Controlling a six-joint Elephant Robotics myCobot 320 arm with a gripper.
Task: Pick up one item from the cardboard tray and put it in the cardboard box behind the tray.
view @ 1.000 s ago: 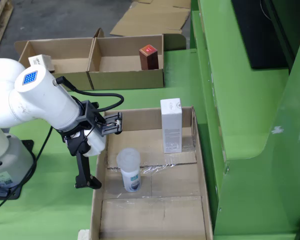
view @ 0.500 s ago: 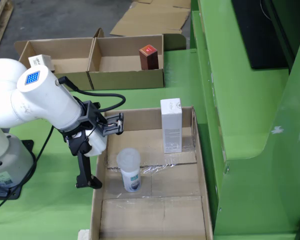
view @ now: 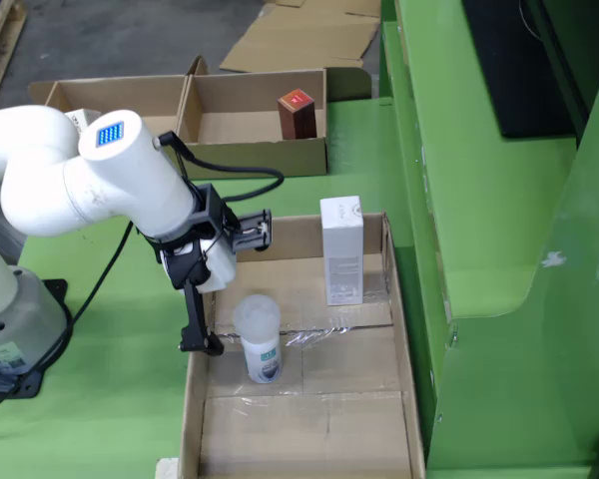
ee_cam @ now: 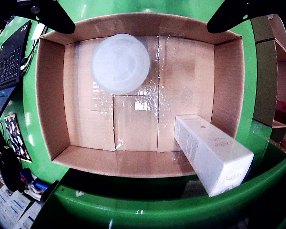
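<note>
The wrist view looks down into the cardboard tray [ee_cam: 52, 95]. A white bottle with a frosted cap [ee_cam: 120, 63] stands upright at its upper left. A tall white carton [ee_cam: 212, 152] stands at the lower right. My gripper [ee_cam: 140, 26] is open wide and empty, and only its two black fingertips [ee_cam: 57, 19] show at the top corners. In the fixed view the gripper [view: 233, 283] hovers over the tray's [view: 404, 329] left wall, beside the bottle [view: 258, 334], with the carton [view: 341, 249] further back. The cardboard box [view: 250, 155] stands behind the tray.
A red-brown carton [view: 297, 113] stands in the rear box's right compartment. A green metal frame [view: 479, 200] runs along the tray's right side. Flat cardboard [view: 299, 40] lies on the floor behind. A laptop [ee_cam: 9, 57] sits at the left in the wrist view.
</note>
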